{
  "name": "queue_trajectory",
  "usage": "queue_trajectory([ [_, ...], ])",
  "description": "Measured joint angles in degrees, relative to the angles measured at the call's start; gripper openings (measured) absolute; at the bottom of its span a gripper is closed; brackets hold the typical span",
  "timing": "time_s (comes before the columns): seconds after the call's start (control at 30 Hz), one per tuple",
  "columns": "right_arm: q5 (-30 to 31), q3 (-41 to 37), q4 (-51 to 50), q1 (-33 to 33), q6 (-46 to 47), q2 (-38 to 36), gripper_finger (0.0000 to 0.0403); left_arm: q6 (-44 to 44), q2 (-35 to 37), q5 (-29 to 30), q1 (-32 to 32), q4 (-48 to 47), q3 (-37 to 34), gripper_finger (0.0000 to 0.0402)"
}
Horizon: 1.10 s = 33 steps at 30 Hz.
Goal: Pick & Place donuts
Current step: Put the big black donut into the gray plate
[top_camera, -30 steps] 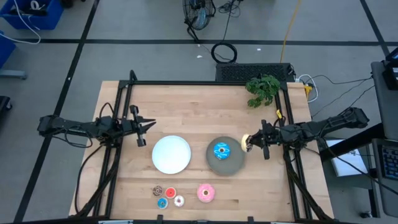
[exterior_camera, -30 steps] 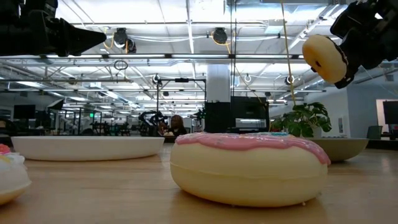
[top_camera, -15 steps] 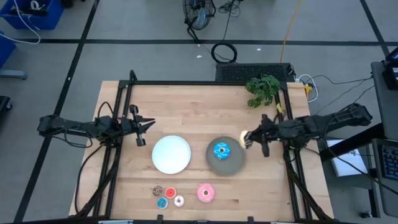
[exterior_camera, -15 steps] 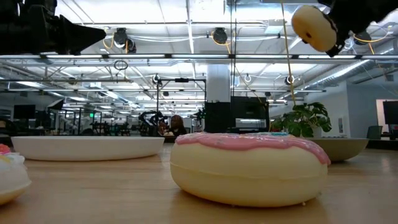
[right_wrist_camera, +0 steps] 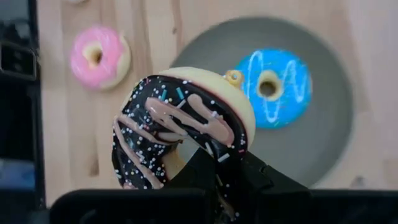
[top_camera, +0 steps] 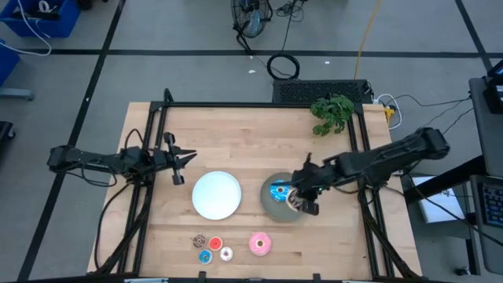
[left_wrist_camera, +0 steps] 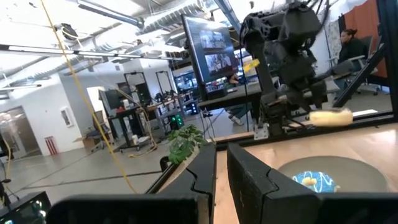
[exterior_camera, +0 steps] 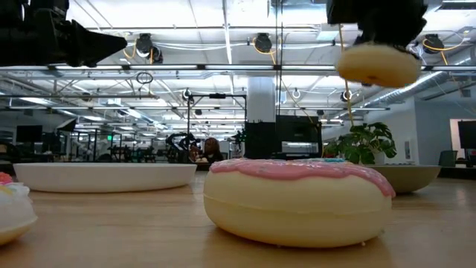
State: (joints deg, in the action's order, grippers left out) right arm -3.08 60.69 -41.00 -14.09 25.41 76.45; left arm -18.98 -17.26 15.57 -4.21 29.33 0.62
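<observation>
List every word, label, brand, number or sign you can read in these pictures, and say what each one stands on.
None can be read.
The monitor in the room behind the table shows pictures, but any text on it is too small to read.
The donuts and plates carry only icing patterns, no lettering.

Both arms are black and jointed, with slim tubular links and dark cabling along them, each ending in two narrow, tapered matte-black fingers [left_wrist_camera: 249, 180].

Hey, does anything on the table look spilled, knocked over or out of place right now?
Nothing stands out. The right tool holds the sprinkled donut above the grey plate, beside the blue donut; the other donuts lie flat.
</observation>
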Motion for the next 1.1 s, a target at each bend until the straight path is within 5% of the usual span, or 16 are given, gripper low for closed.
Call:
queue_trajectory([
  [0.4, -0.2, -2.2, 1.0, 1.9, -2.5, 8.6, 0.0013, -0.4, 0.0, 0.0, 0.0, -0.8, 0.0, 0.0047],
  [1.1, -4.6, -11.2, 8.3, 5.7, 3.0, 9.6, 0.0013, -0.3, 0.0, 0.0, 0.0, -0.5, 0.0, 0.0047],
])
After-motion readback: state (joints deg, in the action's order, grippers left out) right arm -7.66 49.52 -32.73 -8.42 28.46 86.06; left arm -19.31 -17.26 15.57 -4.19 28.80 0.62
